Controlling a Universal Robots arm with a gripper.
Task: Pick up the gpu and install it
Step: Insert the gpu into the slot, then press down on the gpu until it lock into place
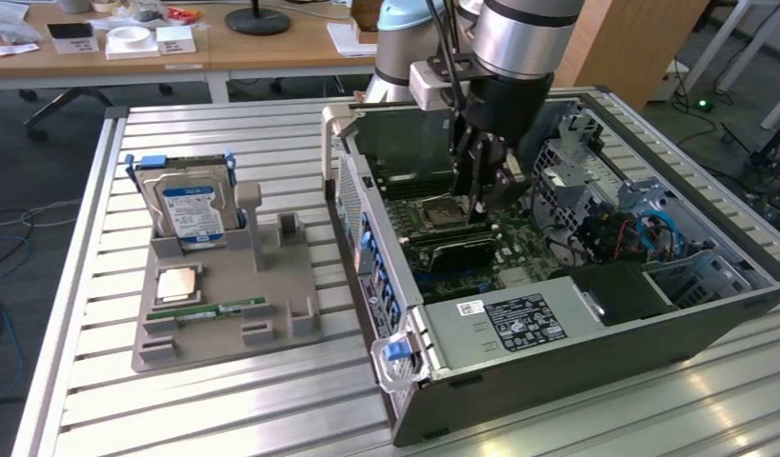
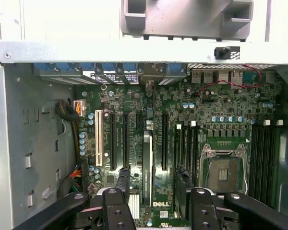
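Fingers (image 2: 121,178) of my gripper (image 2: 150,179) stand apart, released, one on each side of the gpu (image 2: 146,158), and neither pad touches it. In the wrist view the gpu shows edge-on as a thin strip standing upright on the green motherboard (image 2: 216,120), in line with the long black slots (image 2: 111,141) beside it. How deep it sits in its slot I cannot tell.

In the exterior view my gripper (image 1: 483,205) hangs inside the open computer case (image 1: 644,328), which lies on its side on the slatted metal table (image 1: 237,409), toward the table's edge at the exterior view's right. The gpu (image 1: 464,252) shows there as a dark card directly beneath my fingertips, near the middle of the motherboard, with the empty processor socket (image 1: 430,214) just beside it.

A grey holder tray (image 1: 225,333) sits on the table well apart from the case, toward the exterior view's left. It carries a silver hard drive (image 1: 192,205) standing upright, a processor chip (image 1: 176,284) lying flat, and a narrow green memory stick (image 1: 206,311) at the tray's near edge.
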